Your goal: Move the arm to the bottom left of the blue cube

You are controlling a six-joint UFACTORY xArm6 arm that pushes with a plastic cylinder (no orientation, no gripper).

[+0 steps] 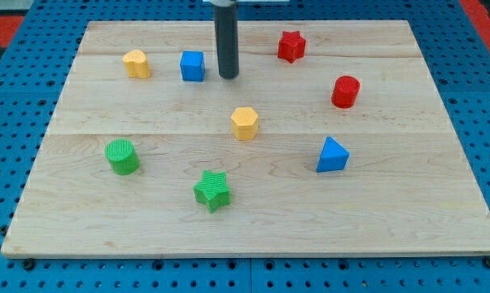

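The blue cube [193,66] sits on the wooden board [253,203] near the view's top, left of centre. My tip [228,76] is the lower end of a dark upright rod. It stands just to the right of the blue cube, with a small gap between them, about level with the cube's lower edge.
A yellow block [137,63] lies left of the blue cube. A yellow hexagon [244,123] is at centre. A red star [291,46] and red cylinder [345,91] are at upper right. A blue triangle [332,155], green star [212,190] and green cylinder [122,156] lie lower.
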